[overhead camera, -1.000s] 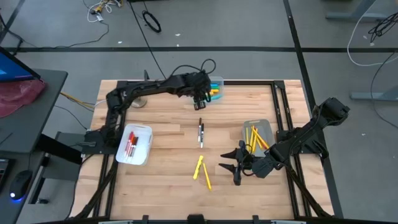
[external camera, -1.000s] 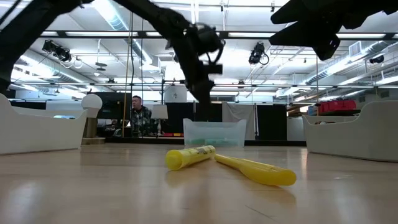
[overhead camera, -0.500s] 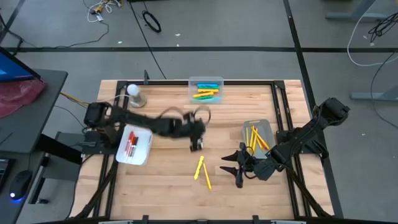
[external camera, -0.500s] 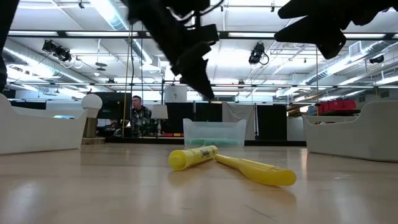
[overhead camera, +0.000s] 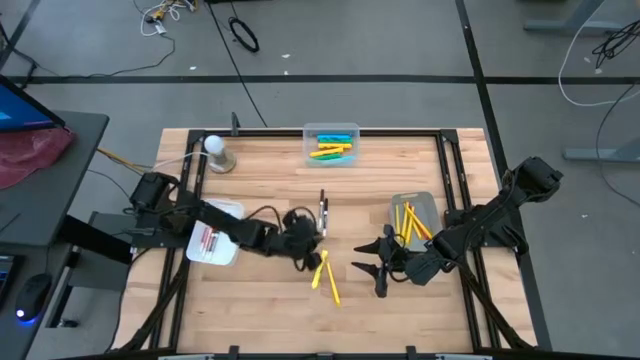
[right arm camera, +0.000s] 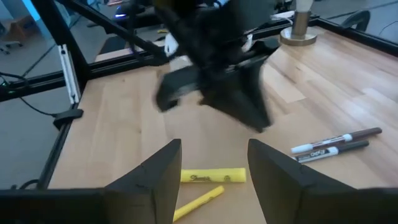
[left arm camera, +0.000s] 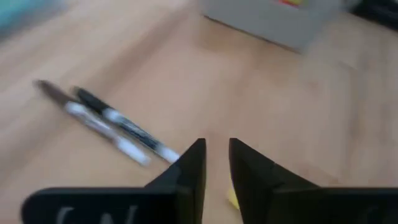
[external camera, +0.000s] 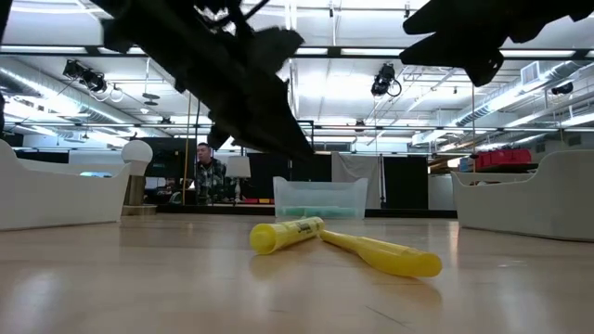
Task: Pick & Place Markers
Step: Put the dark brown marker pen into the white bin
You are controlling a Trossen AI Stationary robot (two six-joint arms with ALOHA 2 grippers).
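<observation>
Wooden table (overhead camera: 260,300) sorting is judged mostly done: coloured markers (overhead camera: 331,151) are binned at its far edge. Two white markers (overhead camera: 323,212) and two yellow highlighters (overhead camera: 324,274) are left mid-table. Left gripper (overhead camera: 305,257) is narrowed, empty, above the highlighters; right gripper (overhead camera: 371,270) is held wide nearby.

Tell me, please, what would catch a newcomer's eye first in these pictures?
The left gripper, fingers nearly together and holding nothing, hangs over mid-table just beside two yellow markers and below two white markers. The right gripper waits open on the right, next to a grey tray of slim yellow markers.
</observation>
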